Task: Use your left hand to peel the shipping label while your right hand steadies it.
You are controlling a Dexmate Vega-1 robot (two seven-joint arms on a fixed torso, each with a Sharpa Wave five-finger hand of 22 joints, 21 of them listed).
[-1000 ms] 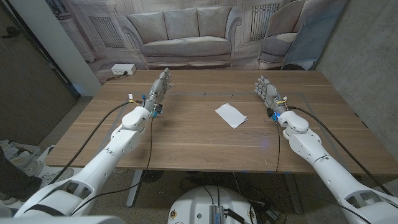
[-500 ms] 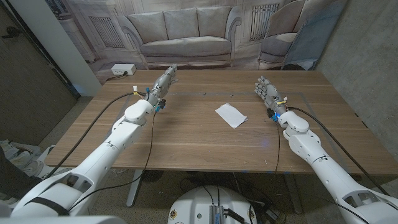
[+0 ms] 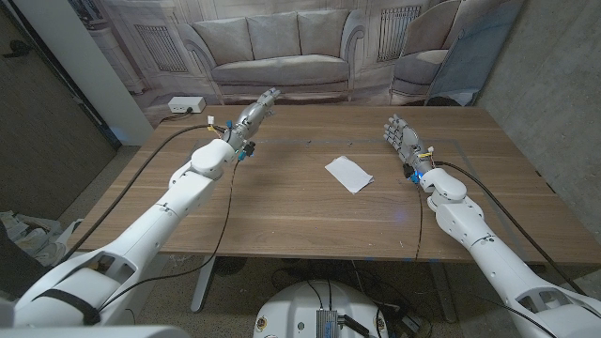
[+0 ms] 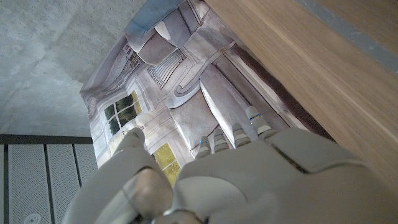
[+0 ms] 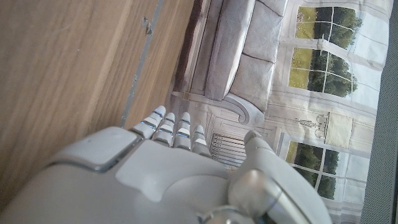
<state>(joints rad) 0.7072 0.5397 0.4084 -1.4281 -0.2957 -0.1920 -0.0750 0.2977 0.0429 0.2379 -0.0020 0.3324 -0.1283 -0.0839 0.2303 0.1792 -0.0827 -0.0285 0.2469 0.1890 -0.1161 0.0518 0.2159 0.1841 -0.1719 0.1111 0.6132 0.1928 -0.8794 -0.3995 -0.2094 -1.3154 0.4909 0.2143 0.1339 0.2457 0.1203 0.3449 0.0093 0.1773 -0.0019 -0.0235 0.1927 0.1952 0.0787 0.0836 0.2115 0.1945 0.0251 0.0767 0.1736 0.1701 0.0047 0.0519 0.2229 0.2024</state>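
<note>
My white left arm reaches toward one o'clock, its grey left hand point(image 3: 257, 110) raised, fingers point(image 4: 235, 133) extended side by side, holding nothing. My white right arm stretches toward eleven o'clock; the grey right hand point(image 3: 400, 135) stands upright, fingers point(image 5: 166, 126) straight and slightly spread, empty.

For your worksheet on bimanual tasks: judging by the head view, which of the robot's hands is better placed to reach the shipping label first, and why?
Probably the right hand: it stands closer to the shipping label, open and empty. The left hand is raised near the table's far edge, farther off.
</note>
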